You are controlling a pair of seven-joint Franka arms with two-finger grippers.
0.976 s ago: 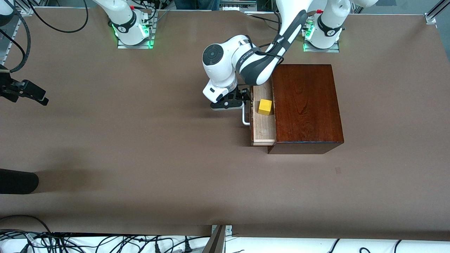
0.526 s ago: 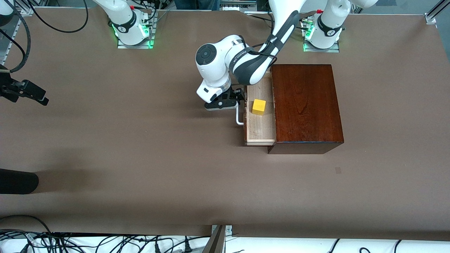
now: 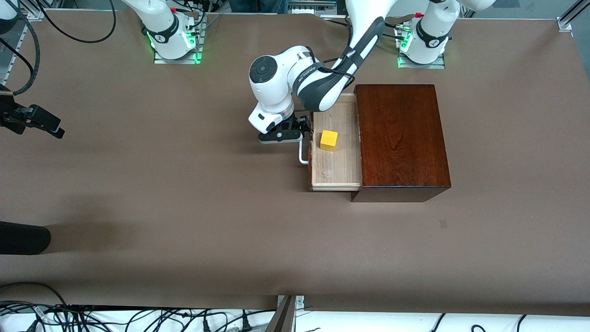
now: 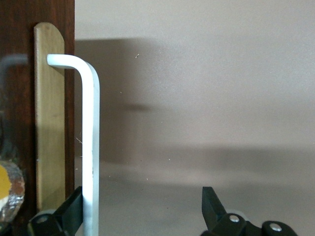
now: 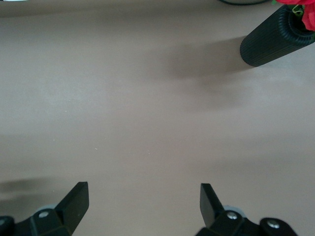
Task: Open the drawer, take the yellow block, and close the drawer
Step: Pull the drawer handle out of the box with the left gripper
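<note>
The drawer (image 3: pixel 339 166) stands pulled partly out of the dark mahogany box (image 3: pixel 398 138), toward the right arm's end of the table. The yellow block (image 3: pixel 328 140) lies in its pale tray. My left gripper (image 3: pixel 300 133) is at the white loop handle (image 3: pixel 302 154), open, with one finger between the handle and the drawer front. In the left wrist view the handle (image 4: pixel 91 137) runs past one finger of the left gripper (image 4: pixel 142 209), in front of the pale wooden plate (image 4: pixel 49 123). My right gripper (image 3: pixel 53 129) waits open and empty at the right arm's end of the table, and its wrist view shows it (image 5: pixel 142 201) over bare table.
A black ribbed cylinder (image 3: pixel 20 237) lies at the right arm's end of the table, nearer the front camera; in the right wrist view it (image 5: pixel 273 37) holds red flowers. Cables run along the table's edges.
The drawer has slid farther out of the box toward the right arm's end, carrying the yellow block. My left gripper has moved with the handle. The right arm has not moved.
</note>
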